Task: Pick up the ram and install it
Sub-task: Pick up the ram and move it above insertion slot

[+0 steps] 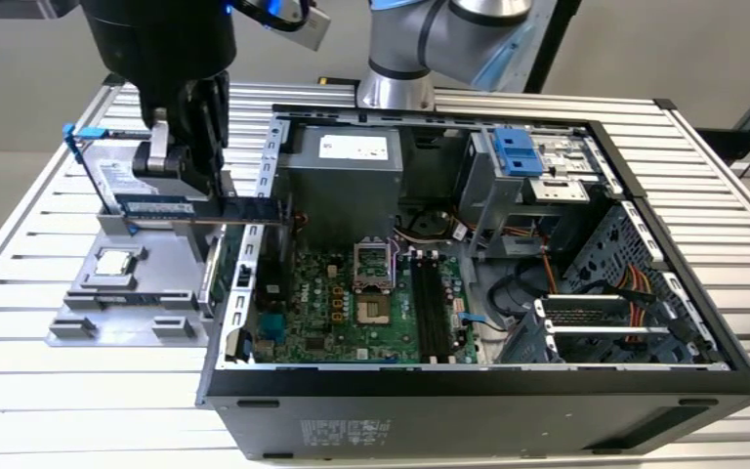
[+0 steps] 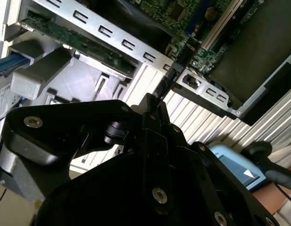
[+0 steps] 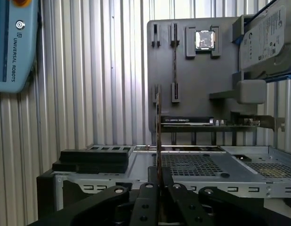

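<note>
The ram (image 1: 160,207) is a thin dark blue stick with a whitish label, held level above the grey parts fixture (image 1: 82,308), just outside the open computer case's wall on the exterior view's left. My gripper (image 1: 200,191) is shut on it from above. In the first wrist view the ram (image 3: 157,132) shows edge-on, running out from between the black fingers of my gripper (image 3: 158,182). In the second wrist view the ram (image 2: 171,75) points from my gripper (image 2: 155,106) toward the case wall. The motherboard (image 1: 336,293) lies inside the case, with its long black memory slots (image 1: 428,308).
The fixture (image 3: 183,94) carries a processor chip (image 3: 204,40), a silver hard drive (image 3: 265,40) and an expansion card (image 3: 206,123) beside the case. The arm's base (image 1: 401,68) stands behind the case (image 1: 479,410). A person holds a blue teach pendant (image 3: 13,42) beside the slatted table.
</note>
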Tool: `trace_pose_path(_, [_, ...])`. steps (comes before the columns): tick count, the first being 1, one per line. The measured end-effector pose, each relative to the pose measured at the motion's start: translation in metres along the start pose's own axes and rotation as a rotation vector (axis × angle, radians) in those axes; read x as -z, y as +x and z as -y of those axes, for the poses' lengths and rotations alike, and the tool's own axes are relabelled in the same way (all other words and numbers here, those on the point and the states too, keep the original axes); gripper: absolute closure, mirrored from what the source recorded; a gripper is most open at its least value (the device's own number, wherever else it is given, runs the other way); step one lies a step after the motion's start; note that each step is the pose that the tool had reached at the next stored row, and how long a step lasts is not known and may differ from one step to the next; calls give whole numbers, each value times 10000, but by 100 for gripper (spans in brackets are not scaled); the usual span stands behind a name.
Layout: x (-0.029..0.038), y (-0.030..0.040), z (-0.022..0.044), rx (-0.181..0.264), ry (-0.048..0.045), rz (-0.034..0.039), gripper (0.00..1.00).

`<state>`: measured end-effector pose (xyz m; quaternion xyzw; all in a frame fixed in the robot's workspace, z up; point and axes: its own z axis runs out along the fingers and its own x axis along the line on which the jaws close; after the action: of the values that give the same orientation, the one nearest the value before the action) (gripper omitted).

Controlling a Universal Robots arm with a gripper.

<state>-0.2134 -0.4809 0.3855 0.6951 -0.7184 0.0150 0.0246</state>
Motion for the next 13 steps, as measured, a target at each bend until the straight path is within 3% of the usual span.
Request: trace_pose_path(13, [3, -32, 105, -1, 0, 0, 100])
